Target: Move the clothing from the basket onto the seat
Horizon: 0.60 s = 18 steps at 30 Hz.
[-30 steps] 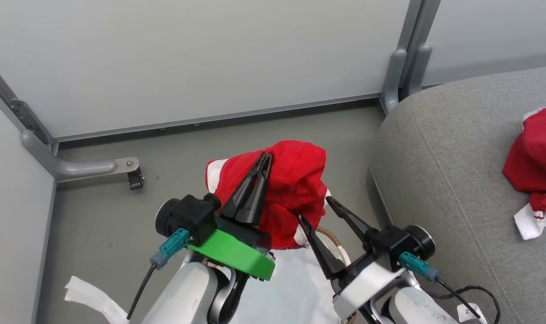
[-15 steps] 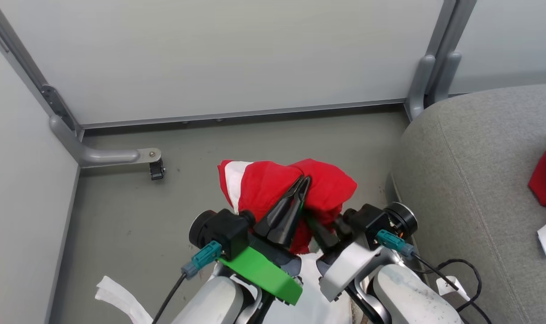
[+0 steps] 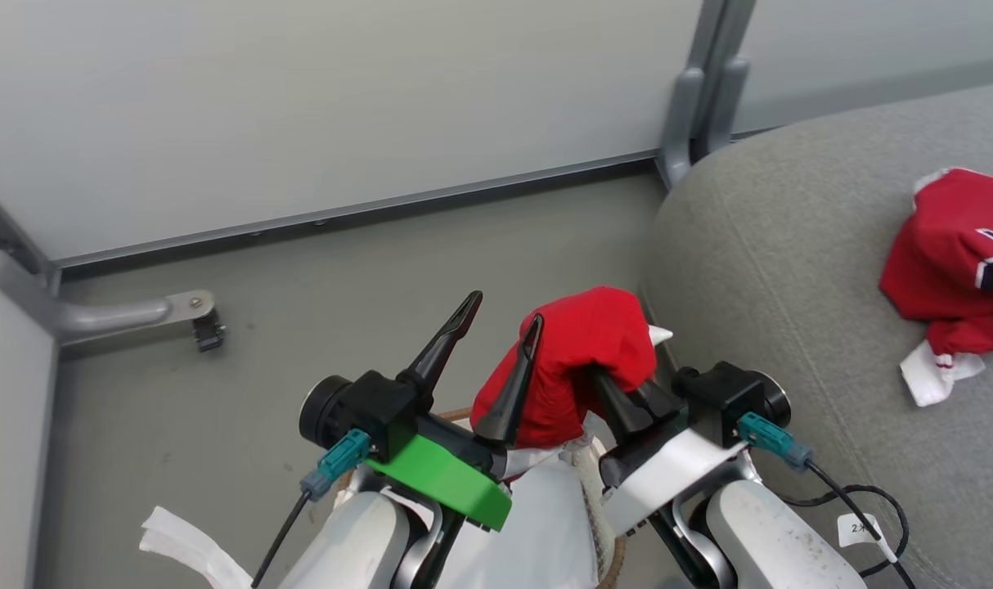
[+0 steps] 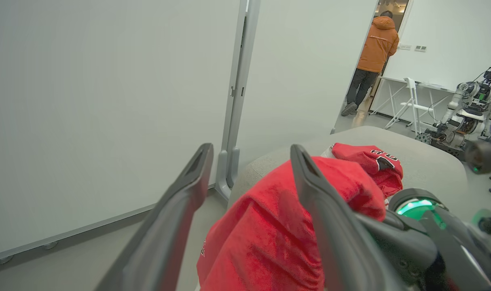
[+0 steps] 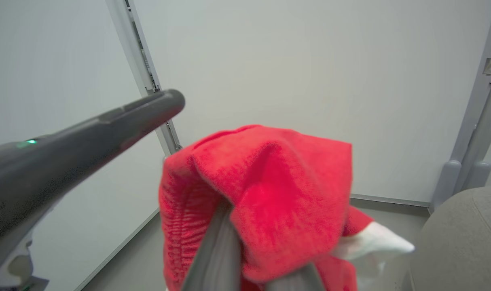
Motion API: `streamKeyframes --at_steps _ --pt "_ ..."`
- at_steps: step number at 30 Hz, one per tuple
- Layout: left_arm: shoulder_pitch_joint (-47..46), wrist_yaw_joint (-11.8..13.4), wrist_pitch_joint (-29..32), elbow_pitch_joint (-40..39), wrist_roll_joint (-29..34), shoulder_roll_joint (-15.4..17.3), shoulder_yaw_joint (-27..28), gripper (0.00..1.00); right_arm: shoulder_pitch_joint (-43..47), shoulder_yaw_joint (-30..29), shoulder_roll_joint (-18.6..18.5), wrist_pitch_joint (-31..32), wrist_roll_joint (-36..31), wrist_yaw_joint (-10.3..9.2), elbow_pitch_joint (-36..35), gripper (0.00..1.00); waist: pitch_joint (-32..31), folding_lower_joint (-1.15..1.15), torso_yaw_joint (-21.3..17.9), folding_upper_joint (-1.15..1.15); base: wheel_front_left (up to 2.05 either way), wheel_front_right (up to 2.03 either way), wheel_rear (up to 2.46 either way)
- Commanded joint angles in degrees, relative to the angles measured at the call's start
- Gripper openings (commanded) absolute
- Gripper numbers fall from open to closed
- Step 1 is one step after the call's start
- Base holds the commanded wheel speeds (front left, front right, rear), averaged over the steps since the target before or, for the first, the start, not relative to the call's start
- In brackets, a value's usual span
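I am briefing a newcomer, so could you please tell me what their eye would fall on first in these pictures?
A bunched red jersey draws the eye first, pinched in the right claw mid-frame in the head view, the left claw open beside it. A second red jersey lies on the grey sofa cushion at the right. In the left wrist view, a person in an orange jacket is at a doorway.

Soft, fuzzy red jersey cloth [image 3: 582, 352], coarse grey woven upholstery on the seat [image 3: 758, 270]; matt black plastic left gripper fingers [image 3: 443, 348], smooth green plastic bracket [image 3: 439, 483]
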Motion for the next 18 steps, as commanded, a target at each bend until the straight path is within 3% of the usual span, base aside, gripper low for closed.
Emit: streamKeyframes --at_steps 1,10,14,18 --pt "0.8 0.0 0.0 0.2 0.9 0.2 0.5 1.0 0.9 -0.3 -0.2 -0.3 0.5 -0.08 -0.6 0.0 2.0 0.0 -8.7 0.0 0.0 0.0 0.0" --pt "0.0 0.0 0.0 1.0 2.7 0.2 2.2 1.0 2.9 -2.8 -0.1 -0.3 2.0 -0.07 -2.7 0.0 4.4 0.0 -22.8 0.0 0.0 0.0 0.0" --pt "-0.6 0.0 0.0 1.2 2.9 0.2 2.2 1.0 3.8 -3.8 -0.1 -0.3 2.5 -0.07 -3.5 0.0 5.2 0.0 -26.9 0.0 0.0 0.0 0.0" --pt "-2.0 0.0 0.0 2.0 2.2 0.2 0.2 1.0 4.7 -6.8 -0.1 -0.3 2.2 -0.07 -4.8 0.0 6.4 0.0 -27.6 0.0 0.0 0.0 0.0"
